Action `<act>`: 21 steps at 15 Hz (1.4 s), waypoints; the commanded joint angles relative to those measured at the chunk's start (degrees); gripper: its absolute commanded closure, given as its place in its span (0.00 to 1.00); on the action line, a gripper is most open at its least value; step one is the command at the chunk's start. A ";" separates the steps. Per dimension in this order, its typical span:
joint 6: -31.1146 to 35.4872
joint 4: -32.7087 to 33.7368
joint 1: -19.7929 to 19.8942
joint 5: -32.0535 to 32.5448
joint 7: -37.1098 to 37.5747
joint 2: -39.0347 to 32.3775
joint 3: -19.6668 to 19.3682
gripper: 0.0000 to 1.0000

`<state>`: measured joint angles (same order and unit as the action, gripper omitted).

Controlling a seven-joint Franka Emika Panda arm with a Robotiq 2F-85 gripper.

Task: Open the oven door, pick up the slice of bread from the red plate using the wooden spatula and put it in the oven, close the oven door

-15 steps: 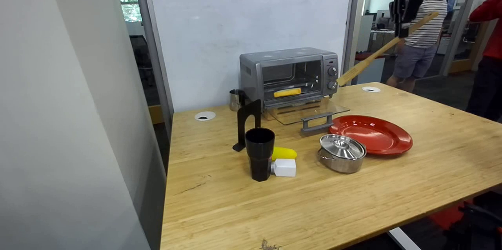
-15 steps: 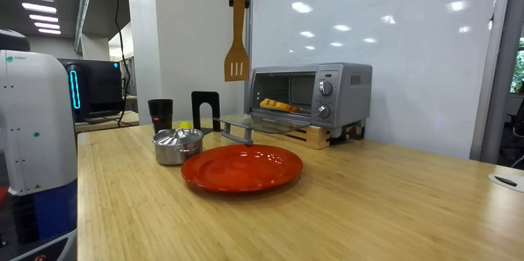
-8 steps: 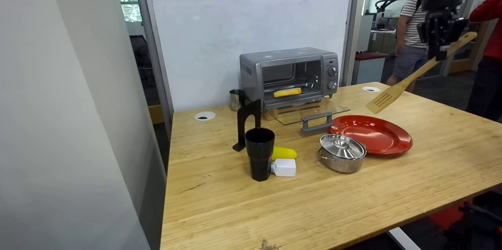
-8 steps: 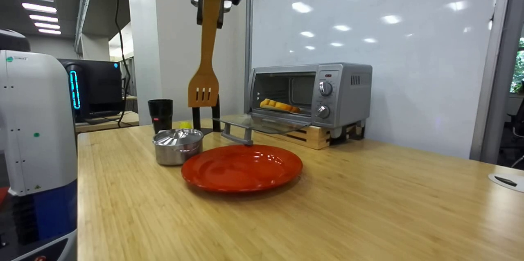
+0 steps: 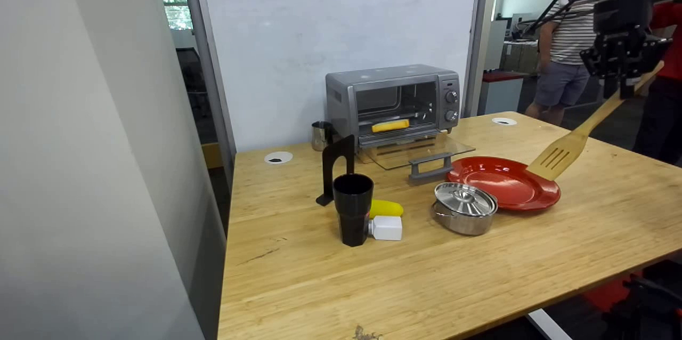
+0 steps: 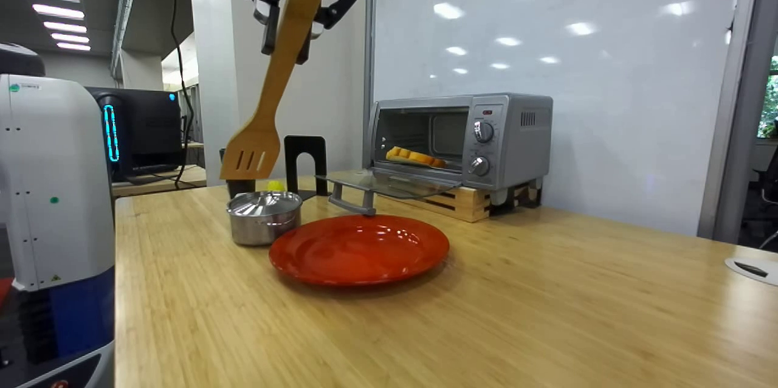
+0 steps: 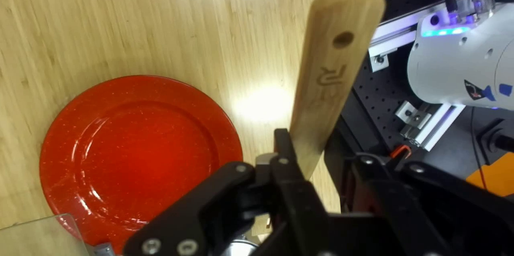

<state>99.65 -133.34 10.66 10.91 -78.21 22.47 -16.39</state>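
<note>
The oven (image 6: 498,148) is boxy and silver, with two round knobs at the right of its front. Its door (image 5: 421,149) is down, the see-through glass nearly level and the grey handle at the outer edge. The bread (image 5: 390,126), yellow, rests inside the oven near the opening. The plate (image 6: 358,251), round, glossy and bright red, lies flat on the tabletop (image 6: 547,303), just beside the door's handle. The spatula (image 6: 278,75), light brown wood with three slots in its blade and a hole at the upper end, is held aslant in the air, blade lowest, apart from the plate.
</note>
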 commanded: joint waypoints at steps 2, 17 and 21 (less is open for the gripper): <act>0.05 -3.24 -0.17 2.83 -5.98 1.78 -1.39 0.94; 1.40 -4.12 -0.26 2.93 -5.30 0.90 -0.91 0.94; 3.93 -7.88 -0.09 3.25 -5.09 2.03 -0.95 0.94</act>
<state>100.46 -137.54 10.58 13.16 -83.59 22.66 -17.34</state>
